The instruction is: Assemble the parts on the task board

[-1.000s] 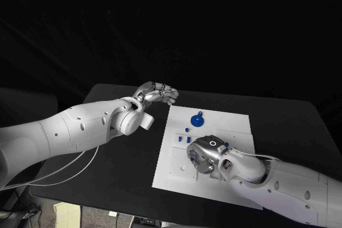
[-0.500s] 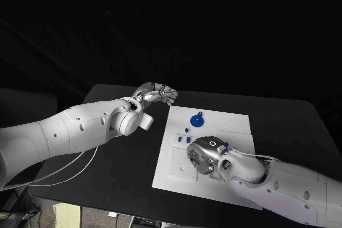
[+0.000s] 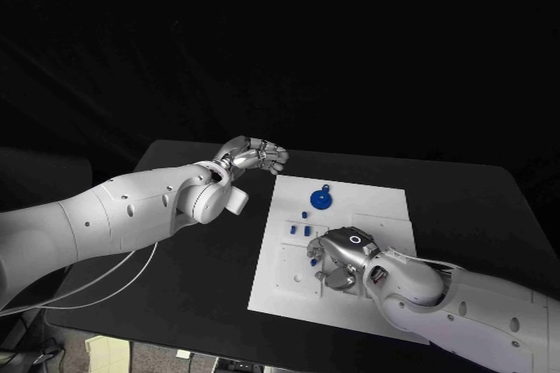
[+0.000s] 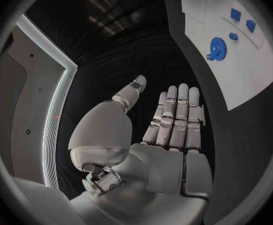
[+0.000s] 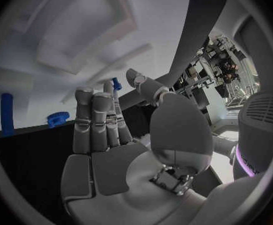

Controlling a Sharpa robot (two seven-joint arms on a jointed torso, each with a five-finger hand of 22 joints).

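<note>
Head view shows the desk with the board at its middle. Left hand hovers beyond the far-left corner, fingers curled, holding nothing. Right hand covers the near part; its grip is hidden. Gear lies far; it looks light, stiff, best pinched at the rim. Small parts are hard to make out.

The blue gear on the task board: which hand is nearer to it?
Left, narrowly. The left hand hangs off the board's far corner, beside the blue gear; the right hand is over the task board, nearer the robot.
</note>
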